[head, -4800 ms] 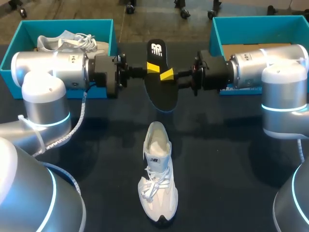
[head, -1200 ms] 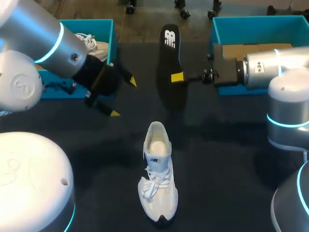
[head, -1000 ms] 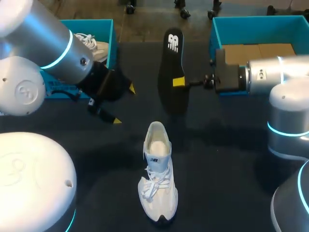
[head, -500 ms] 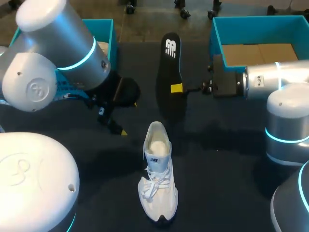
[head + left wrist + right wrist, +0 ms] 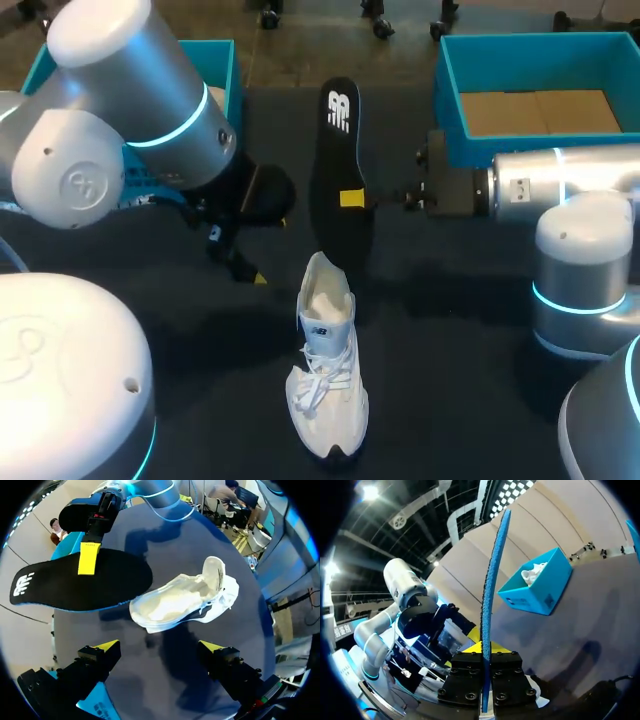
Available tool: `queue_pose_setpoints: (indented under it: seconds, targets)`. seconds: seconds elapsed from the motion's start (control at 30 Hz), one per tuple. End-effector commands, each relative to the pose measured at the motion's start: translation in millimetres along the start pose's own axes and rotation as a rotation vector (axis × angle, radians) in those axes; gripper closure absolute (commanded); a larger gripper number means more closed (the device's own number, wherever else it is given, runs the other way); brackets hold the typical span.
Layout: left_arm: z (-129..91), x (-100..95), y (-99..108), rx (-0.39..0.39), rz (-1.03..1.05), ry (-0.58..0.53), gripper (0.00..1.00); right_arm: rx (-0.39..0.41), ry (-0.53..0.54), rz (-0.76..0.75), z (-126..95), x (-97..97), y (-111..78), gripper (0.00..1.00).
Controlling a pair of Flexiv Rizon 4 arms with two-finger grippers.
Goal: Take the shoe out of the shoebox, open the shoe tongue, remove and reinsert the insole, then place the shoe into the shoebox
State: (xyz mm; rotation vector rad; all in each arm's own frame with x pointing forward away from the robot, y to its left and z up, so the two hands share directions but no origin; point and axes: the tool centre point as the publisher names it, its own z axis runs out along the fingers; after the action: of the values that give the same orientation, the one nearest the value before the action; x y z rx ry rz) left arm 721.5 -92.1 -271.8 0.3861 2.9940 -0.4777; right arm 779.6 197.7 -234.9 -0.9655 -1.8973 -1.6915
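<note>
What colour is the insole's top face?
The flat insole is black with a white logo, best in head view.

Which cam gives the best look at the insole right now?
Left wrist view: the whole insole lies face-on with a clear outline, held by the right gripper near the shoe. The head view also shows its full length, but dark against the table. The right wrist view shows only its thin edge between the fingers.

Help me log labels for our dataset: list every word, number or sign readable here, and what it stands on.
Insole: white logo mark at the heel end; no words legible.
Shoe: small tag on the tongue; print too small to read.
Teal shoebox: dark label on its side; too blurred to read.
Nothing else readable.
</note>
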Motion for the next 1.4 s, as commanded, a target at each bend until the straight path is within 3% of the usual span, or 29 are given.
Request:
queue_pose_setpoints:
  seconds: [0.03, 0.23, 0.6, 0.67, 0.93, 1.03, 1.4]
  targets:
    - [17, 4.3, 0, -0.021, -0.006, 0.033, 0.0, -0.02, -0.007, -0.018, 7, -0.5, -5.9, 1.0]
    - [24, 12.4, 3, -0.007, -0.026, 0.087, 0.0, -0.067, 0.001, -0.046, 10, -4.0, -15.3, 1.0]
    - [24, 14.9, 5, -0.031, -0.034, 0.088, 0.0, -0.067, 0.001, -0.046, 10, -4.0, -15.3, 1.0]
    - [35, 12.6, 5, -0.052, -0.102, 0.123, 0.0, -0.067, 0.001, -0.046, 10, -4.0, -15.3, 1.0]
    - [57, 21.0, 11, 0.052, -0.17, 0.103, 0.0, -0.091, -0.013, -0.074, 19, -5.5, -20.8, 1.0]
    - [58, 21.9, 11, 0.059, -0.152, 0.091, 0.0, -0.117, 0.044, -0.095, 18, -6.4, -23.6, 1.0]
    - [57, 23.2, 10, 0.055, -0.124, 0.091, 0.0, -0.116, 0.042, -0.1, 20, -6.7, -23.3, 1.0]
